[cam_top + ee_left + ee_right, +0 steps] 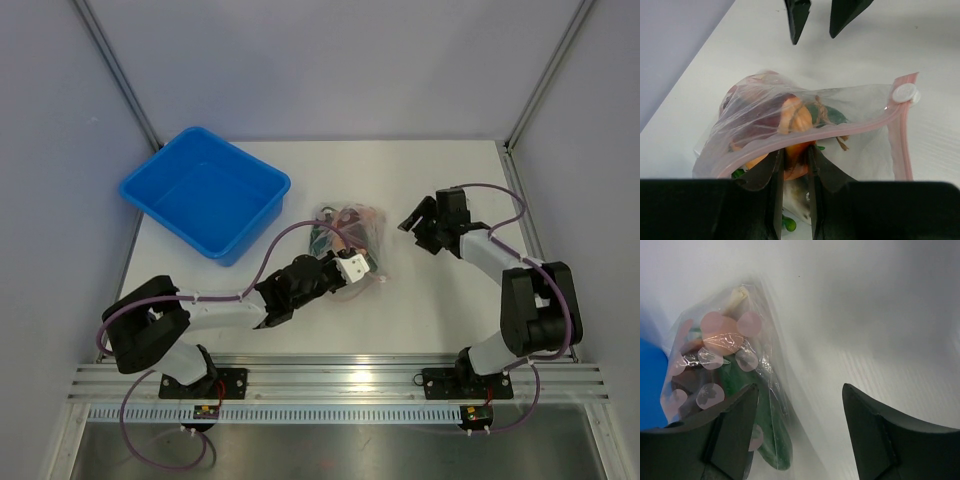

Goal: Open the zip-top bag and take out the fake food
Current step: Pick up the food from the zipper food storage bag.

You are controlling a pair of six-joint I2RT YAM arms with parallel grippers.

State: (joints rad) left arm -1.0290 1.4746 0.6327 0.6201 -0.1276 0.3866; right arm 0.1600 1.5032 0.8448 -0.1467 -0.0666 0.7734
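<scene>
zip-top bag [348,222]: lying mid table [440,310], fake food [799,116] sitting inside
left gripper [795,162]: pinching an orange piece of fake food in the bag's open mouth, jaws nearly closed
right gripper [800,400]: hanging open beside the bag, holding nothing

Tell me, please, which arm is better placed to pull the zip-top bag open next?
The right. The right gripper is open, empty and facing the zip-top bag, while the left gripper is closed on an orange piece of fake food in its open mouth.
</scene>
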